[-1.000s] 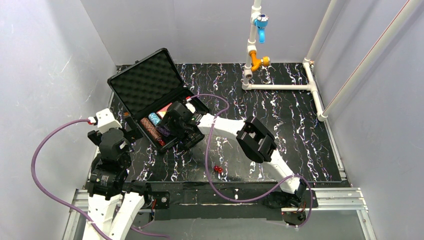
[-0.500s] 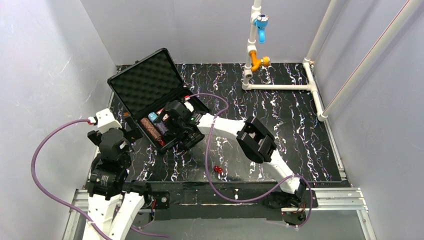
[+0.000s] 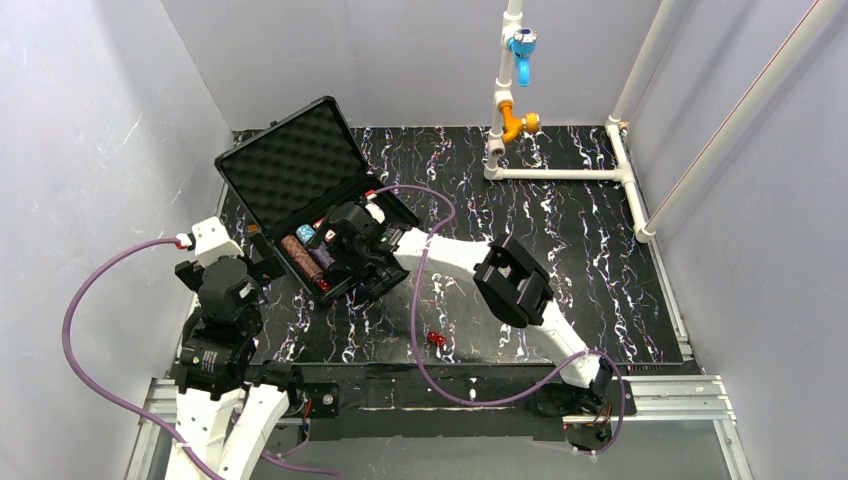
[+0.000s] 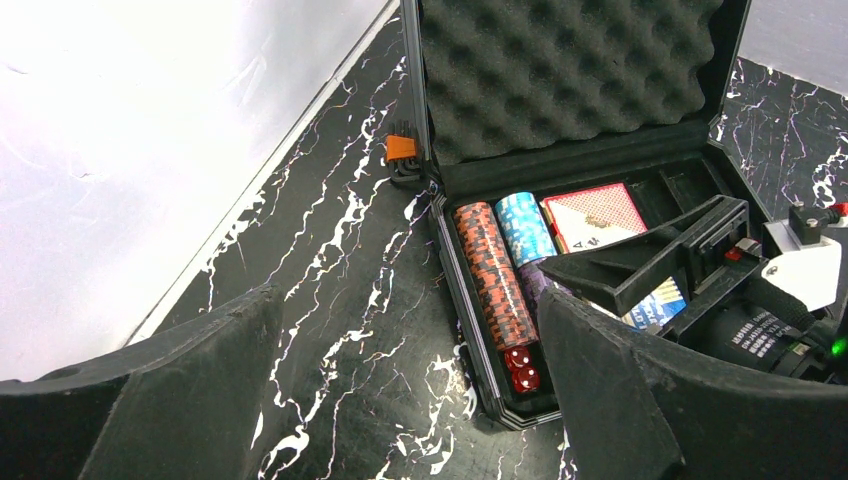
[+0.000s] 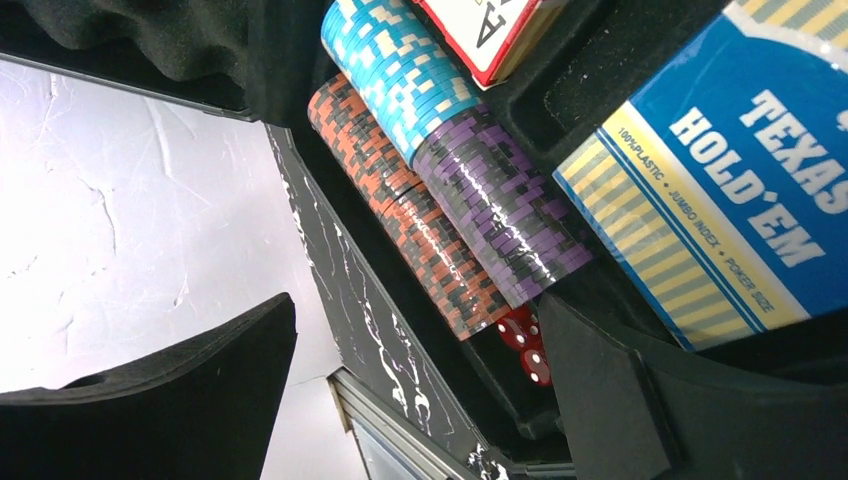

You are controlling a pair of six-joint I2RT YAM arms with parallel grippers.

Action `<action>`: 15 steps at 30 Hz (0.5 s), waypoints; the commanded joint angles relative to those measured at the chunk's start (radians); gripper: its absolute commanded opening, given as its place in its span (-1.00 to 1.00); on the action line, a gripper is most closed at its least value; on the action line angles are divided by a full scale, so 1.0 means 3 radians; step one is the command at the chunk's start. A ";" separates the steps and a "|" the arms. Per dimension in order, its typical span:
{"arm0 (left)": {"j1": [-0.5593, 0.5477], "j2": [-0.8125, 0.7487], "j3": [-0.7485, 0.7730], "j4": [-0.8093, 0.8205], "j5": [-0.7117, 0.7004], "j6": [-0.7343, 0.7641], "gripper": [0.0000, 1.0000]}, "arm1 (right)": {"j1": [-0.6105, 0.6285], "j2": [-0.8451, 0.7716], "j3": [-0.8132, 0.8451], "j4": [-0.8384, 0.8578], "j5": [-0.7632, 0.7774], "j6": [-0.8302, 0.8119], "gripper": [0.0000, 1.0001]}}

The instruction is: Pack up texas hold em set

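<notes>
The black case (image 3: 262, 180) lies open at the table's far left, its foam lid (image 4: 570, 70) raised. Inside lie brown chips (image 4: 495, 275), blue chips (image 4: 525, 225), purple chips (image 5: 500, 200), a red card box (image 4: 595, 215), a blue card box (image 5: 720, 180) and two red dice (image 4: 520, 368). My right gripper (image 3: 335, 250) hangs open and empty just above the tray, over the chip rows; its fingers (image 5: 620, 400) straddle the dice end. My left gripper (image 3: 228, 285) is open and empty over the table, left of the case. Loose red dice (image 3: 436, 338) lie on the table near the front.
A white pipe frame (image 3: 560, 172) with blue and orange fittings stands at the back right. Grey walls close in on the left, back and right. A purple cable (image 3: 425, 300) loops over the table beside the right arm. A black cable bundle with an orange strap lies beside the case's left edge.
My right gripper has opened slightly wider over the case's tray. The left arm has not moved.
</notes>
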 commanded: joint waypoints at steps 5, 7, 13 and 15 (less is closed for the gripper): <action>0.0001 -0.0003 -0.0028 0.0054 -0.0093 0.0021 0.94 | 0.0053 -0.0541 -0.0235 0.0185 0.0250 -0.0384 0.94; 0.0001 0.0003 -0.0028 0.0053 -0.0100 0.0021 0.94 | 0.0062 -0.0611 -0.0298 0.0192 0.0255 -0.0464 0.89; 0.0001 0.0008 -0.0033 0.0056 -0.0117 0.0026 0.94 | 0.0099 -0.0862 -0.0545 0.0172 0.0468 -0.0876 0.58; 0.0003 0.0010 -0.0033 0.0054 -0.0117 0.0025 0.94 | 0.0100 -0.0919 -0.0635 0.0196 0.0476 -0.1126 0.39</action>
